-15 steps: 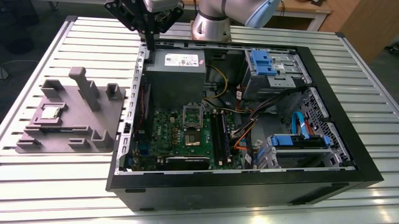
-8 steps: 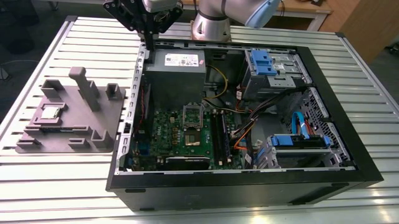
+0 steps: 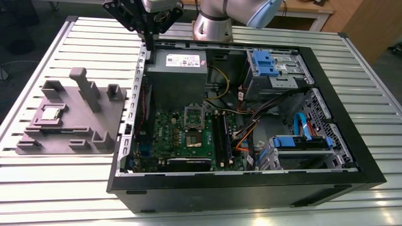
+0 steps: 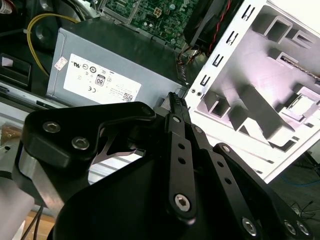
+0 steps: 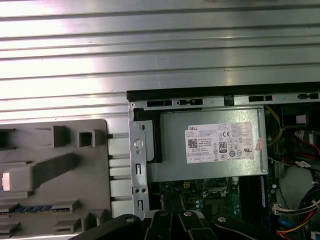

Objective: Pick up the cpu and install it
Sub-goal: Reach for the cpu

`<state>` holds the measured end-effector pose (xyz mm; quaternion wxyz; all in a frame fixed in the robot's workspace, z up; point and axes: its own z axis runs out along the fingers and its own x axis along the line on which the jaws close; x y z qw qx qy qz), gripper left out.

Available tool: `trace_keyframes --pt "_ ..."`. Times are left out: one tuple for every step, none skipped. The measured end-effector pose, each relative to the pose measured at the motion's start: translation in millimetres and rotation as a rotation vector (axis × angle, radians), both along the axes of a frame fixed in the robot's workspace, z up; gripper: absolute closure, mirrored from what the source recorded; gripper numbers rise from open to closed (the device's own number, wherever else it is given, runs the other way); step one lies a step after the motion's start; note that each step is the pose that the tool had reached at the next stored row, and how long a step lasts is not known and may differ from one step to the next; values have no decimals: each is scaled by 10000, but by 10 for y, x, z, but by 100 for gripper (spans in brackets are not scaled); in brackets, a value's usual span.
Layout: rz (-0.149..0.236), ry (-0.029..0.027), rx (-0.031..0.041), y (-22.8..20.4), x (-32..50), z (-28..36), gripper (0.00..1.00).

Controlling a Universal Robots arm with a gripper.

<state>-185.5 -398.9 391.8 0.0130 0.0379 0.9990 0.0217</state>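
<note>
Hovering at the case (image 3: 251,190) rim, gripper (image 4: 175,97) closed, empty in second wrist view; exterior view shows cpu (image 3: 50,113) well apart on grey holder (image 3: 116,113).

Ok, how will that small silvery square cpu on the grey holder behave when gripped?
The small flat silvery square cpu looks rigid and probably light. Its smooth metal top may be slippery. Lying flat in the grey moulded holder, it should not roll.

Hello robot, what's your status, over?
Gripper shut, empty, over case edge by power supply. Cpu on grey tray. Tray's upright post close beside it.
</note>
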Motion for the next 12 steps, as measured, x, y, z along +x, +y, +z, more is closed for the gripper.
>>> trace_keyframes --pt "0 1 -1 0 -2 0 89" --pt "0 0 0 0 -4 0 89" --pt "0 0 0 0 -6 -1 89" --pt "0 0 0 0 -8 -1 89" --pt "0 0 0 0 -10 -1 89" --pt "0 0 0 0 -12 -2 89" --pt "0 1 0 0 -14 -2 89" --pt "0 0 0 0 -16 -2 89" --pt "0 0 0 0 -18 -2 89" --pt "0 0 0 0 -20 -3 89" --pt "0 0 0 0 -22 -3 89" --pt "0 0 0 0 -24 -3 89"
